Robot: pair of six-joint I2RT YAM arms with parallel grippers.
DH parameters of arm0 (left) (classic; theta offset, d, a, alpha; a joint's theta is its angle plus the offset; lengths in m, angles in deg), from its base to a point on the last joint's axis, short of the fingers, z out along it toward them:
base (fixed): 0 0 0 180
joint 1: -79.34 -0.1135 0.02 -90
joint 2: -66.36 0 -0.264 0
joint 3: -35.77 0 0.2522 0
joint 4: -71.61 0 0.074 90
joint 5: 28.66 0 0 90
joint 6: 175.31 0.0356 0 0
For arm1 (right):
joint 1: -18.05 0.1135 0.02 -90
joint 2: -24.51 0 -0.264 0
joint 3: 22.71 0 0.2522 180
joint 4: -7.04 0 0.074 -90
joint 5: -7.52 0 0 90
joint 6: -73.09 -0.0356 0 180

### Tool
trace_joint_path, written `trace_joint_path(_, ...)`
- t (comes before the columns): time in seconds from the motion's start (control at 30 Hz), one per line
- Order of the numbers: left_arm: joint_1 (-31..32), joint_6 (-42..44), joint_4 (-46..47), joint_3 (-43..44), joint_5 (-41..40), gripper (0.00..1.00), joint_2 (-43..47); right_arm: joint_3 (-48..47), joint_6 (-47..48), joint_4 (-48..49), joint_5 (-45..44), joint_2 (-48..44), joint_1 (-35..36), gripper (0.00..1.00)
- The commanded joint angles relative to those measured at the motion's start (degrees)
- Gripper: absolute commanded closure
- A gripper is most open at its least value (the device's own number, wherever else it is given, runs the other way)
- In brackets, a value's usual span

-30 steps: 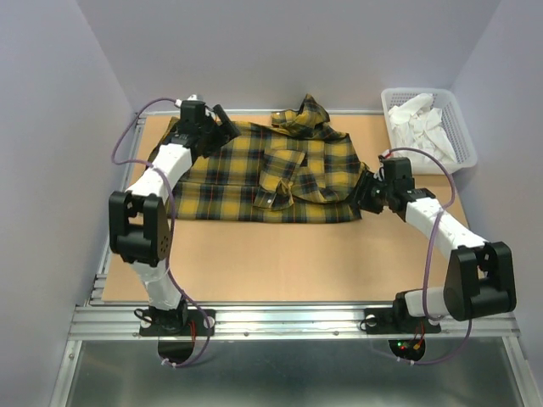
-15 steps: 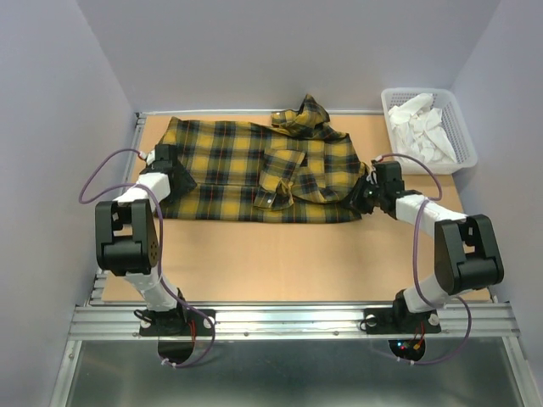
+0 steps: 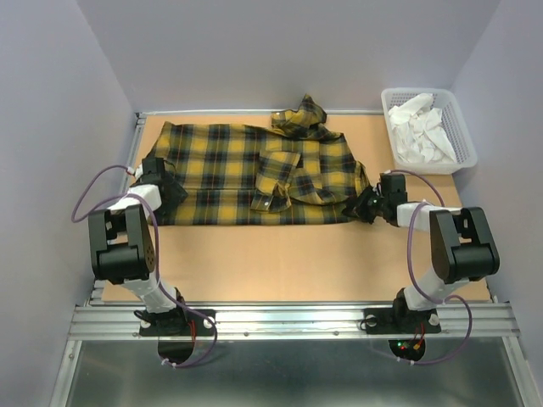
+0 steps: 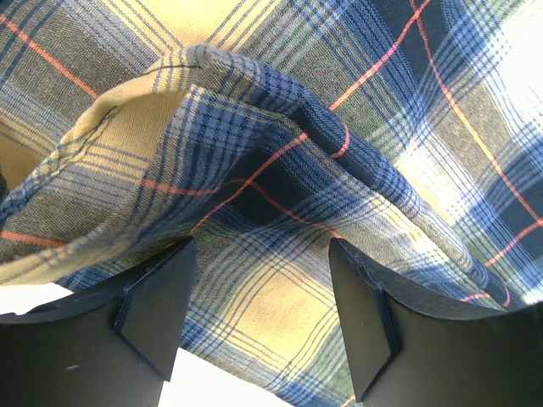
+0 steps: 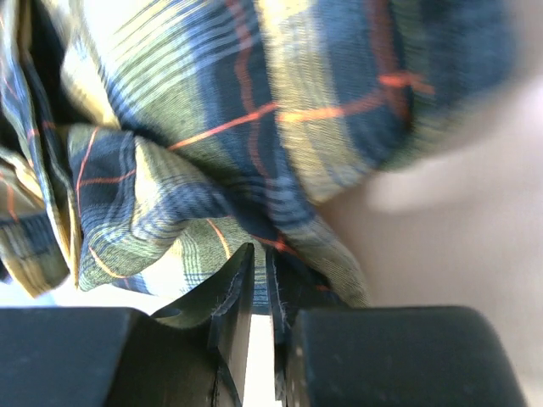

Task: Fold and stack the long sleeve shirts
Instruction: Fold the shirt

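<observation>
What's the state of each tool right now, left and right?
Left tool: open, poised over a fold of the plaid shirt, not clamped.
Right tool: closed, pinching the plaid shirt's edge.

Overhead view: soft, even light from above, bright enough throughout. Bare table (image 3: 280, 254) is warm tan with no glare. Short, faint shadows under the arms and along the near hem of the plaid shirt (image 3: 229, 170). White basket (image 3: 424, 90) is close to blown out, its mesh barely resolved. Left wall is a shade darker than the right.

Left wrist view: cloth weave is crisp. Upper right corner is washed pale by strong light. Left gripper (image 4: 260, 246) is a near-black silhouette.

Right wrist view: soft overall, with the right edge smeared and out of focus. Right gripper (image 5: 260, 254) is black, with a bright sliver between its fingers.
</observation>
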Motion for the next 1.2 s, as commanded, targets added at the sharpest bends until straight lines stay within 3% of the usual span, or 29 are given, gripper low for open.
trace_joint_path(0.0, -2.6, -0.9, -9.4, -7.4, 1.0, 0.24, 1.9, 5.0, -0.4, -9.1, -7.5, 1.2, -2.6, 0.80)
trace_joint_path(0.13, -2.7, -2.2, -9.8, -12.3, 4.4, 0.23, 10.6, 6.1, 0.3, -12.6, -7.9, -2.0, -2.6, 0.79)
trace_joint_path(0.33, 0.0, -1.0, -11.0, -10.7, 4.8, 0.08, 23.6, 0.9, 4.7, -18.0, -6.7, -9.5, -2.6, 0.72)
trace_joint_path(0.4, 3.1, 0.0, -10.7, -8.7, 2.8, 0.02, 26.1, -1.3, 5.8, -19.2, -6.9, -12.4, -2.6, 0.64)
trace_joint_path(0.47, 10.7, 2.4, -9.8, -5.7, 1.2, 0.01, 28.8, -4.3, 7.3, -21.1, -7.9, -14.0, -2.6, 0.56)
trace_joint_path(0.5, 13.2, 3.4, -8.6, -4.9, 1.0, 0.01, 29.3, -5.1, 7.7, -21.5, -8.3, -14.6, -2.4, 0.41)
trace_joint_path(0.53, 15.9, 4.5, -8.3, -3.5, 1.6, 0.01, 29.2, -6.6, 8.8, -21.7, -8.4, -15.7, -2.4, 0.33)
trace_joint_path(0.63, 27.1, 4.2, -5.9, -1.4, 2.9, 0.01, 27.5, -8.9, 10.3, -22.8, -8.2, -16.2, -2.3, 0.16)
trace_joint_path(0.9, 51.7, 9.0, -2.8, 9.3, -7.6, 0.02, 13.2, -9.9, 11.5, -23.4, -8.6, -16.7, -2.4, 0.09)
trace_joint_path(1.0, 56.1, 10.1, -3.5, 14.7, -11.9, 0.03, 6.2, -10.0, 11.5, -23.7, -9.0, -17.3, -2.4, 0.08)
trace_joint_path(1.17, 61.0, 10.0, -4.9, 21.7, -15.6, 0.20, -2.6, -9.4, 11.4, -24.1, -9.7, -18.6, -2.4, 0.08)
